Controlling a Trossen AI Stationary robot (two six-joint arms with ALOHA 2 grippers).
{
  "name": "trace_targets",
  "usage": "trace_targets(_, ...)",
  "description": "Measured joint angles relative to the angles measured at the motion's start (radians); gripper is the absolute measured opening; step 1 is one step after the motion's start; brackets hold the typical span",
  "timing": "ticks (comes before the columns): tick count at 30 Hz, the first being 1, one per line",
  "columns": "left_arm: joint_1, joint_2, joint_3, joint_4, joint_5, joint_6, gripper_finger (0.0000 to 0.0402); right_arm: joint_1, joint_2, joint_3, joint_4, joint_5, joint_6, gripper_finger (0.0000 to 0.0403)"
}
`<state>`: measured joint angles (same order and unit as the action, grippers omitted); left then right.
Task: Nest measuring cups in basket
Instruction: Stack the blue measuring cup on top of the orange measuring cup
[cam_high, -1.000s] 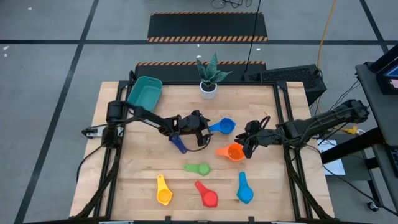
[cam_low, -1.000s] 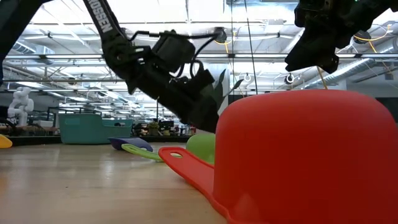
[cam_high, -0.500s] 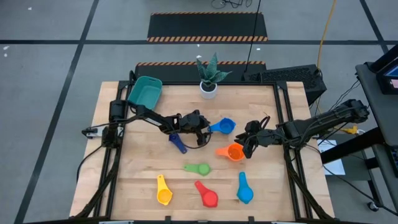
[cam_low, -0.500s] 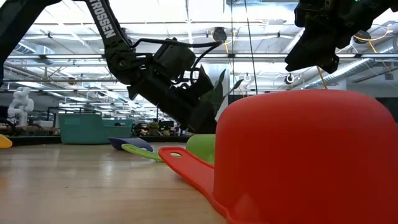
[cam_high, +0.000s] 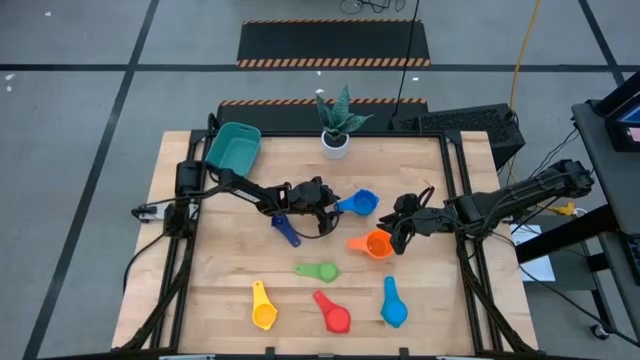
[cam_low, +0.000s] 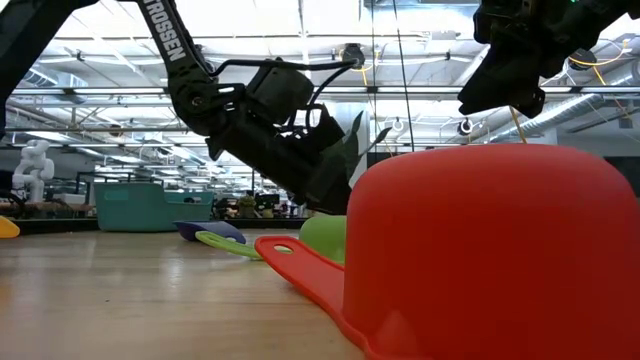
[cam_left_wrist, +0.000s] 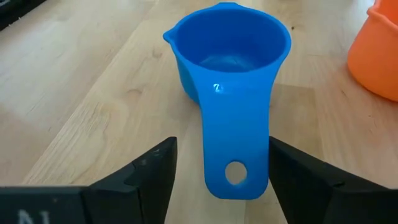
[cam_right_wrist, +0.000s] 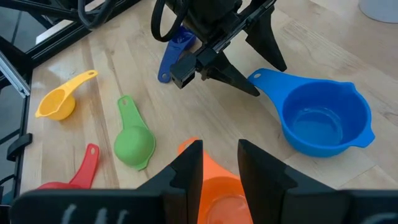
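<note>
The teal basket (cam_high: 233, 150) stands at the table's far left corner. Seven measuring cups lie on the wood. They are dark blue (cam_high: 287, 231), blue (cam_high: 362, 203), orange (cam_high: 374, 243), green (cam_high: 320, 270), yellow (cam_high: 262, 310), red (cam_high: 335, 315) and lighter blue (cam_high: 392, 308). My left gripper (cam_left_wrist: 221, 171) is open and low over the table. Its fingers stand on either side of the blue cup's handle (cam_left_wrist: 236, 143), and I see no hold. My right gripper (cam_right_wrist: 221, 165) hovers over the orange cup (cam_right_wrist: 214, 193), its fingers a narrow gap apart.
A small white plant pot (cam_high: 335, 143) stands at the far edge, right of the basket. The red cup (cam_low: 480, 260) sits close to the low camera and hides much of the table behind it. Bare wood lies along the left side and near the near-left corner.
In the low view my left arm's wrist has barely moved. Its fingertips have stayed by the blue cup. No cup has moved.
</note>
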<state>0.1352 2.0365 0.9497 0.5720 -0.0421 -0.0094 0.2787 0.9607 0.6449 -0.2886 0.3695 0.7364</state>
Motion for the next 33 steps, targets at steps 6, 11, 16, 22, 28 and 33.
trace_targets(6,-0.001,0.000,0.000,0.000,-0.001,0.004,0.0209,0.000,0.000,0.000,0.000,0.000,0.000,0.0094)
trace_targets(11,-0.001,0.000,0.000,-0.002,0.000,0.011,0.0180,0.000,0.000,0.000,0.000,0.000,0.000,0.0093)
trace_targets(16,-0.001,0.000,0.000,-0.001,0.012,0.025,0.0154,0.000,0.000,0.000,0.000,0.000,0.000,0.0094)
trace_targets(22,-0.001,-0.007,0.000,0.001,0.033,0.027,0.0139,0.000,0.000,0.000,0.000,0.000,-0.015,0.0093)
trace_targets(28,-0.001,-0.027,-0.001,-0.012,0.044,0.023,0.0137,0.000,-0.001,0.000,0.018,-0.002,-0.019,0.0093)
trace_targets(33,-0.019,-0.081,-0.002,-0.006,0.066,0.014,0.0136,0.000,-0.024,0.000,0.103,0.001,-0.062,0.0093)
